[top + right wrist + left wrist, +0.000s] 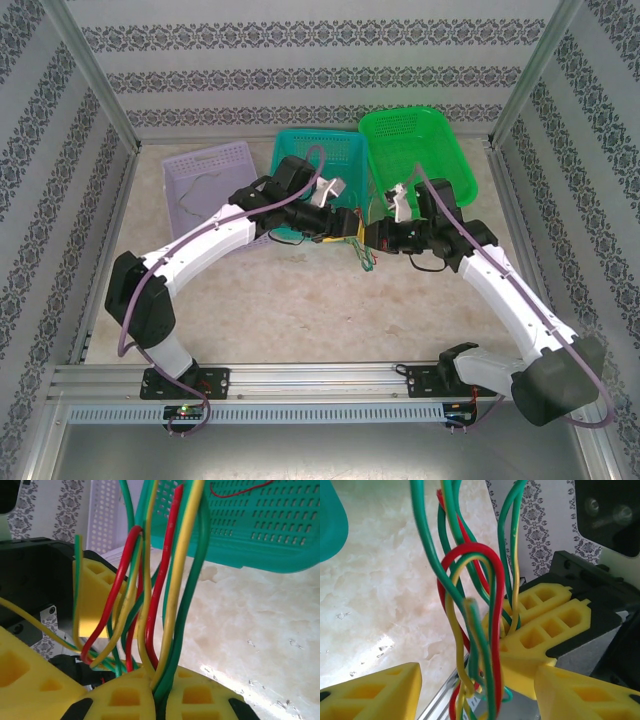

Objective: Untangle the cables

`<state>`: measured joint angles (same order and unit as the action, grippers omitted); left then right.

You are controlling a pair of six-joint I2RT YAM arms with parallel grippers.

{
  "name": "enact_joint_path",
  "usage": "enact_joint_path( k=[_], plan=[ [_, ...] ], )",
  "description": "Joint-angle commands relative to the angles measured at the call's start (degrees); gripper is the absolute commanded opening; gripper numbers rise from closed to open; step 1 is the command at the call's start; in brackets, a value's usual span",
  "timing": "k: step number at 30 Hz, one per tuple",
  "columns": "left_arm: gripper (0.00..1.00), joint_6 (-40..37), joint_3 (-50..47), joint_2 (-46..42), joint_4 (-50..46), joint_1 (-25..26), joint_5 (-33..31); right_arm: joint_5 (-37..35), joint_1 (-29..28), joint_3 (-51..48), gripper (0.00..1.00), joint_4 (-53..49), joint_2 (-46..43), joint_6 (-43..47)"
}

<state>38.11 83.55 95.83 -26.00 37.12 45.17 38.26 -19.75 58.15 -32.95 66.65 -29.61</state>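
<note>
1. The cables [363,254] are a small bunch of green, yellow and red wires in the middle of the table [300,330], just near of the teal basket [300,148].
2. Both arms reach in from the sides, and their claws meet at the bunch.
3. The right claw [160,694] is clamped on the cables. Its two yellow fingers [197,697] press together with the strands pinched between them and rising out of the grip.
4. The left claw [477,690] is open. Its yellow fingers [375,695] stand well apart, and the cables hang in the gap without clearly touching either one.
5. In the left wrist view, a red wire loops over green and yellow ones, and the strands cross each other several times.
6. The right claw's grip is just beside the left claw's fingers.
7. A purple basket [228,160] stands far left and a green basket [425,135] far right, with the teal one between them.
8. A thin curly strand [200,188] lies in the purple basket, well apart from the bunch.
</note>
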Motion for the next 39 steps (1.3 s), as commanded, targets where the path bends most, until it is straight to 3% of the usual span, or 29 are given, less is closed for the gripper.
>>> enact_joint_path(
  k=[1, 3, 7, 10, 19, 23, 27, 30, 34, 39],
  plan=[
    [0.60, -3.0, 2.1, 2.0, 0.7, 0.8, -2.5, 4.1, -1.6, 1.9, 0.00, 1.9, 0.1, 0.6],
    [0.50, -3.0, 1.8, 2.5, 0.9, 0.7, -4.9, 3.8, -1.7, 1.8, 0.00, 2.0, 0.1, 0.3],
    [0.11, -0.3, -0.9, 0.8, 4.2, 0.4, -10.7, 2.0, -0.8, 1.3, 0.00, 2.3, -0.7, -0.6],
    [0.00, 1.9, -3.3, -1.4, 4.5, 0.0, -16.1, 1.5, 1.2, -0.1, 0.00, 4.9, -2.0, -3.6],
    [0.00, 13.8, -14.5, -13.0, 7.2, -1.5, -30.0, -5.3, 6.5, -2.4, 0.00, 9.4, -6.9, -11.3],
    [0.00, 24.5, -21.1, -18.9, 10.1, -1.6, -35.9, -11.6, 6.6, -4.7, 0.00, 13.1, -9.6, -16.8],
    [0.00, 39.5, -29.9, -26.1, 13.6, -1.7, -43.2, -22.7, 7.1, -9.7, 0.00, 19.0, -13.8, -26.6],
    [0.00, 48.9, -34.6, -29.4, 16.3, -2.0, -45.2, -29.2, 7.3, -14.7, 0.00, 25.8, -15.8, -37.2],
    [0.00, 58.3, -37.2, -31.6, 15.6, -2.1, -45.9, -32.5, 7.1, -17.3, 0.00, 26.3, -16.1, -47.4],
    [0.00, 64.1, -38.8, -35.3, 13.6, -2.2, -49.4, -34.1, 6.4, -16.4, 0.00, 22.2, -16.7, -49.0]
  ],
)
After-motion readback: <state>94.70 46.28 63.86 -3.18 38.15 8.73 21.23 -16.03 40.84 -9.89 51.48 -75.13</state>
